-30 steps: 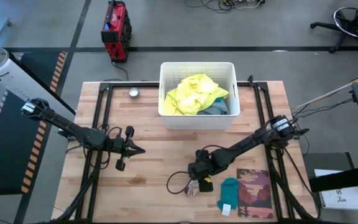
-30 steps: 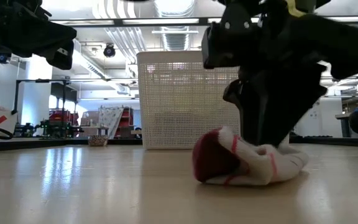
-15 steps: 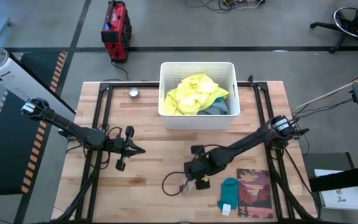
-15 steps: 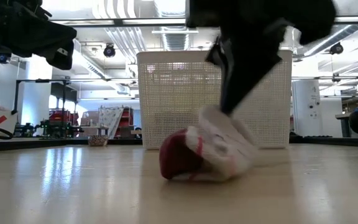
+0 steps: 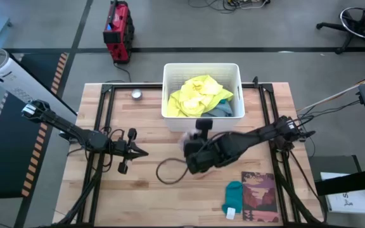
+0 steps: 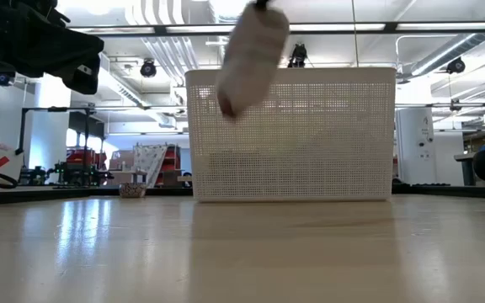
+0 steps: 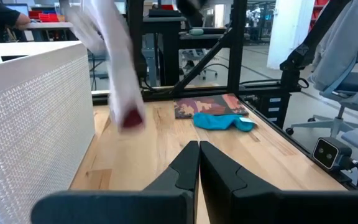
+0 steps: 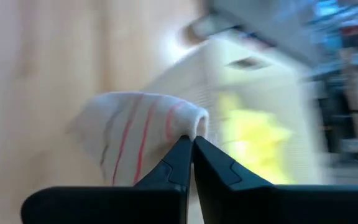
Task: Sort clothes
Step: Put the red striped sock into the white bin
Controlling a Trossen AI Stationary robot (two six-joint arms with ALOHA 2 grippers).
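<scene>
A white sock with red stripes and a maroon toe (image 6: 249,55) hangs in the air in front of the white basket (image 5: 201,123), with my right gripper (image 5: 192,147) shut on it. The basket holds neon yellow (image 5: 198,95) and grey-blue clothes (image 5: 224,109). A teal sock (image 5: 233,195) lies flat on the table beside the reddish-brown printed mat (image 5: 260,196). My left gripper (image 5: 141,152) waits shut over the table's left half, touching nothing. My right gripper pinches the sock's white end (image 8: 188,124), opposite the maroon toe, between its two fingertips. The sock is lifted clear of the table and hangs slack below the fingers, with its maroon toe (image 7: 129,118) lowest.
A dark cable loop (image 5: 170,171) hangs from my right arm over the table's middle. A small metal round thing (image 5: 136,94) sits left of the basket. A black frame runs along the table's sides (image 5: 103,120).
My right gripper has shut on the striped sock, which lay on the table by the teal sock. It has then risen and swung toward the basket and the table's left. The sock has left the wood and now hangs clear.
</scene>
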